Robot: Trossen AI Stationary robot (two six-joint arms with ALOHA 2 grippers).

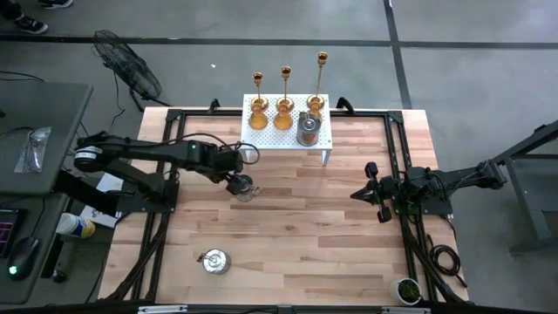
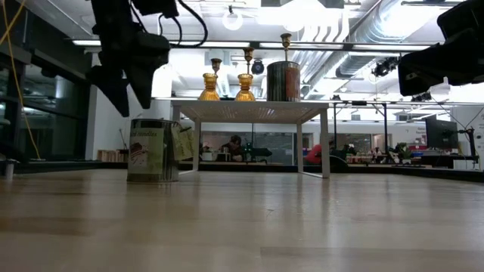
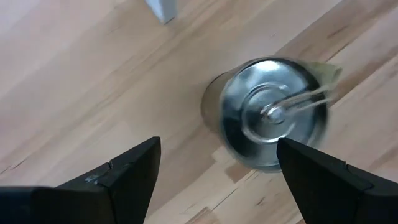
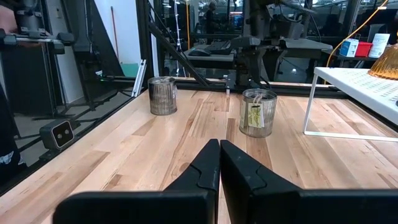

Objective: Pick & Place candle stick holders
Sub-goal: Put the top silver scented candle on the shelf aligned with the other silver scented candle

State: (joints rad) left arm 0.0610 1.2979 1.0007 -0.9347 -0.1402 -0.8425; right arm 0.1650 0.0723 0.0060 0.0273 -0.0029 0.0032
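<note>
A silvery round pot with a paper tag stands upright on the table in front of the white rack; it also shows in the left wrist view and the low view. My left gripper hangs open just above it, with its fingers short of the pot's rim and touching nothing. A second silvery pot stands near the table's front left. A third stands on the rack with three gold candlesticks and amber cups. My right gripper is shut and empty at the table's right.
The rack stands on thin white legs at the table's far middle. A black frame runs round the tabletop. A small green plant pot sits at the front right corner. Bare wood lies between the two arms.
</note>
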